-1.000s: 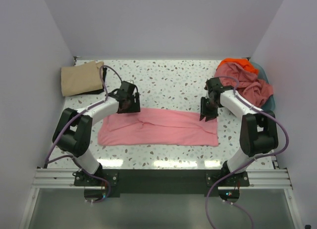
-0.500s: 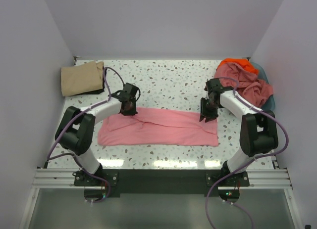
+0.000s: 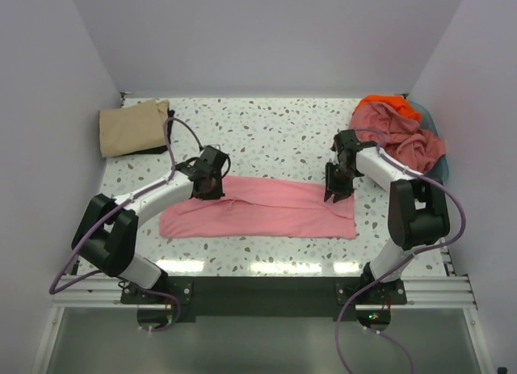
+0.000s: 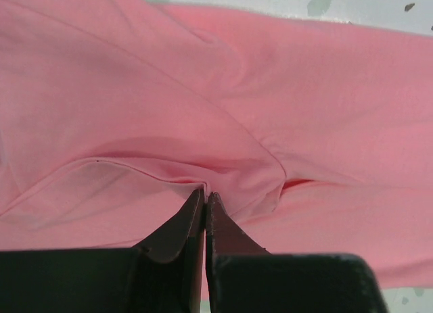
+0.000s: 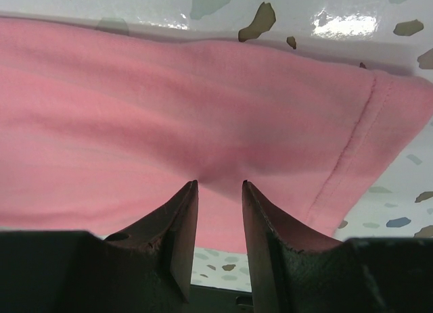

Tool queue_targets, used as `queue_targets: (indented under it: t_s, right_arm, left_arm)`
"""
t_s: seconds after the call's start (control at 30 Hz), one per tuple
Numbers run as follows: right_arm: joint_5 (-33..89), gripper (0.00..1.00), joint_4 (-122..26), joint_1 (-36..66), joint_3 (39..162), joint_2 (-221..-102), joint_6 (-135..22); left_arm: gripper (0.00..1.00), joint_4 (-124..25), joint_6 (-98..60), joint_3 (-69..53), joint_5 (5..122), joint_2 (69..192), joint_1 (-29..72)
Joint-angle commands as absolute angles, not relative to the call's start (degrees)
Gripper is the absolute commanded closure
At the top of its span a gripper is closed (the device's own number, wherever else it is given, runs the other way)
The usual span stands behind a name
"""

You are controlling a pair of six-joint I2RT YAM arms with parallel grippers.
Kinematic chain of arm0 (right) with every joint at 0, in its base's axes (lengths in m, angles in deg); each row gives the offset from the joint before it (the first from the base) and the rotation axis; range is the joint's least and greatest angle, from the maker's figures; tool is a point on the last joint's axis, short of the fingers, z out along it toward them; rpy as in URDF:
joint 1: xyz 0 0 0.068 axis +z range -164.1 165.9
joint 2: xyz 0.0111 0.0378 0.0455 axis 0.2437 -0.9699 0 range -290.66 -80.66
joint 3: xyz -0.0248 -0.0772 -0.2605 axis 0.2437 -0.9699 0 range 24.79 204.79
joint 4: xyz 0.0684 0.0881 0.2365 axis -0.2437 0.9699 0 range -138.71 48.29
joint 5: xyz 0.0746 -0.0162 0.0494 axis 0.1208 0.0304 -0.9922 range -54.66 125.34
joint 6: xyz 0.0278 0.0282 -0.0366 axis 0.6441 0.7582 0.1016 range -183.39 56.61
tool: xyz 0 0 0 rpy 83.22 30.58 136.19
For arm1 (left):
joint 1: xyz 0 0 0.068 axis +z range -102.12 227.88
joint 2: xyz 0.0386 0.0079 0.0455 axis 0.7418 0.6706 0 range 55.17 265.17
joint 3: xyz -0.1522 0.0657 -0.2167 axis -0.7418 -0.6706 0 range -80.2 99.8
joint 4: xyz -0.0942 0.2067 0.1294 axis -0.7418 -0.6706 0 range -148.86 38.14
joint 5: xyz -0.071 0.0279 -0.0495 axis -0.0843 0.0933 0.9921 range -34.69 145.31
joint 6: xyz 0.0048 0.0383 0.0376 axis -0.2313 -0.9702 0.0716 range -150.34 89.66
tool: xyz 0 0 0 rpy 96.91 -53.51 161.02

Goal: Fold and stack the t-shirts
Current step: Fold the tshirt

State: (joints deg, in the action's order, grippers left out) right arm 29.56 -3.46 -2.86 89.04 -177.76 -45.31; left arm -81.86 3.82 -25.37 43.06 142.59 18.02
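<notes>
While the flat pink cotton t-shirt (image 3: 258,207) runs left-right, left gripper (image 3: 209,182) pinches a fold in its left part, jaws closed; right gripper (image 3: 339,186) straddles the far-right hem (slightly parted, nothing clamped).

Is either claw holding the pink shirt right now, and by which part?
Left claw is shut on the pink shirt, pinching a fold near the middle of its left part. Right claw straddles fabric near the hem; grip unclear.

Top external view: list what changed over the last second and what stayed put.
The left gripper moved toward the near edge, away from the far edge of the pink t-shirt, and its arm swung outward; it is shut on a fold. The right gripper, the tan t-shirt and the pile in the basket stayed put.
</notes>
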Motion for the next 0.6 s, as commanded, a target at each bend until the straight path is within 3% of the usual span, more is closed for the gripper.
queue_targets:
  t_s: [0.0,0.23,0.43,0.47,0.57]
  right_arm:
    - [28.2,0.63,-4.5,-2.9,90.1,-178.7,-46.3]
    - [28.0,0.63,-5.4,-2.8,90.0,-179.9,-46.4]
    - [28.1,0.63,-5.7,-2.8,89.7,-180.2,-46.3]
    - [28.3,0.63,-5.7,-2.7,89.6,-180.3,-46.3]
    - [28.4,0.63,-5.6,-2.8,89.6,-180.3,-46.3]
  left_arm:
    - [0.96,-84.9,7.8,-26.9,42.7,139.9,16.7]
    - [0.86,-87.9,9.9,-28.7,43.2,137.8,13.3]
    - [0.52,-89.4,9.6,-29.1,43.6,135.6,11.8]
    - [0.42,-89.6,9.2,-28.8,43.8,135.2,11.6]
    - [0.28,-90.6,8.1,-26.9,43.5,133.6,11.1]
